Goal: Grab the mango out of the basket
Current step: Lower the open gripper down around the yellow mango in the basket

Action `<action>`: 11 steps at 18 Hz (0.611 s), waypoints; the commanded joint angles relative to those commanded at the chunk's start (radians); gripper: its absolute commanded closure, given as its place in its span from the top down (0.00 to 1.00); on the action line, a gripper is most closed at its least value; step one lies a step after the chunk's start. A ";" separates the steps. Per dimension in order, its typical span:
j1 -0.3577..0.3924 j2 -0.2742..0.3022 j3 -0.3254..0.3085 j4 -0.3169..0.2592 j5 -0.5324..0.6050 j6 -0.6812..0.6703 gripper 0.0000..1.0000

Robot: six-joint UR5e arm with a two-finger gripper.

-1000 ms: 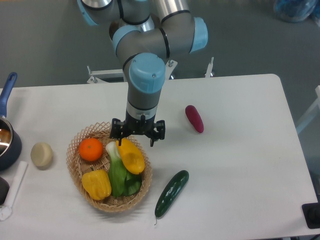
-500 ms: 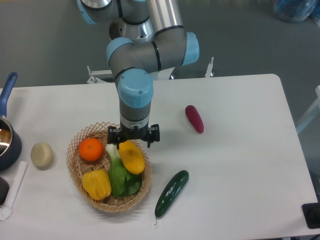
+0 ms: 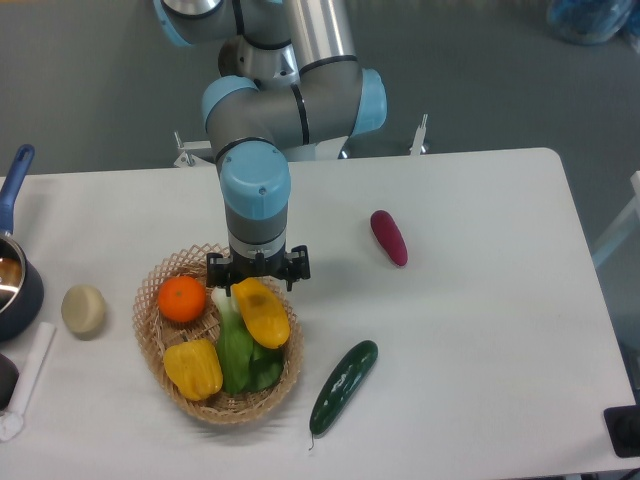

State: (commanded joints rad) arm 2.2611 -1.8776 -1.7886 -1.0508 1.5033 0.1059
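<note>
No writing shows. The pincer (image 3: pixel 256 281) hangs at the upper end of the mango (image 3: pixel 262 311) in the basket (image 3: pixel 150 345), jaws apart, holding nothing.

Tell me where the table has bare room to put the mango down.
The table is bare right of the cucumber and below the eggplant. The basket is crowded, and the left edge holds a pot.

A white table (image 3: pixel 480 300) holds a dark green cucumber (image 3: pixel 343 386) at five o'clock, a purple eggplant (image 3: pixel 389 237) at two, and a pale round potato (image 3: pixel 83 309) with a blue-handled pot (image 3: pixel 14 270) at nine. An orange (image 3: pixel 182 298), yellow bell pepper (image 3: pixel 194 367) and leafy green vegetable (image 3: pixel 238 350) lie together.
</note>
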 joint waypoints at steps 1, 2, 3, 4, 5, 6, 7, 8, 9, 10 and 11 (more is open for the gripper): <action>0.000 -0.002 0.000 0.000 0.000 -0.003 1.00; 0.000 -0.002 0.000 0.000 0.000 -0.006 1.00; 0.000 -0.005 0.000 0.002 0.000 -0.017 1.00; 0.000 -0.011 0.006 0.002 0.002 -0.031 1.00; 0.000 -0.017 0.011 0.002 0.009 -0.043 1.00; 0.000 -0.024 0.012 0.002 0.024 -0.052 1.00; -0.008 -0.029 0.014 0.002 0.040 -0.055 1.00; -0.014 -0.037 0.017 0.003 0.044 -0.055 1.00; -0.015 -0.041 0.018 0.003 0.044 -0.057 1.00; -0.015 -0.043 0.020 0.003 0.044 -0.057 1.00; -0.017 -0.043 0.020 0.003 0.044 -0.057 1.00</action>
State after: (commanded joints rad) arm 2.2442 -1.9205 -1.7687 -1.0477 1.5478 0.0491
